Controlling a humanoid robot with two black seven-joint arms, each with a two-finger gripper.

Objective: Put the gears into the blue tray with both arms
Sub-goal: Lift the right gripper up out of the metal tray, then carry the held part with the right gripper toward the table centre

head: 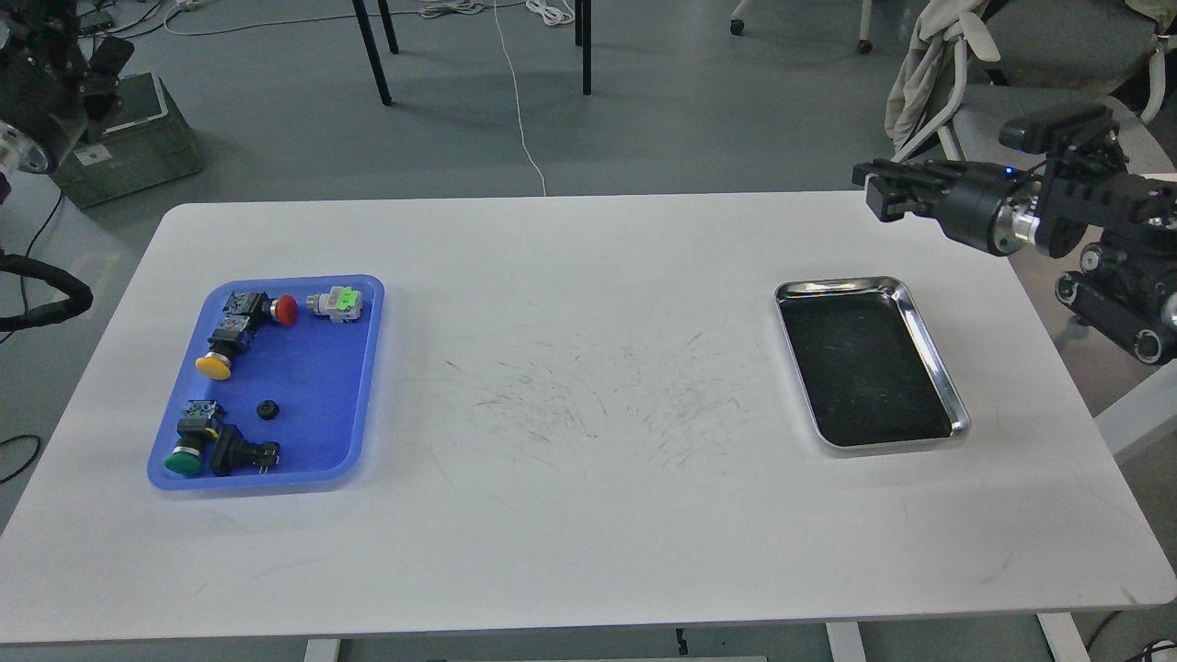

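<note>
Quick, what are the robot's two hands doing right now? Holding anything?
Left hand: only partly in view at the top left corner; too little shows to tell whether it is open, shut or holding anything.
Right hand: raised beyond the steel tray; too dark to tell whether it is open, shut or holding anything.

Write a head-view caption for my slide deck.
Right gripper raised beyond the steel tray; one gear lies in the blue tray.

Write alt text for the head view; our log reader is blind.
Right gripper hovers raised beyond an empty-looking steel tray on a white table. At left, a blue tray holds one gear among push buttons.
</note>
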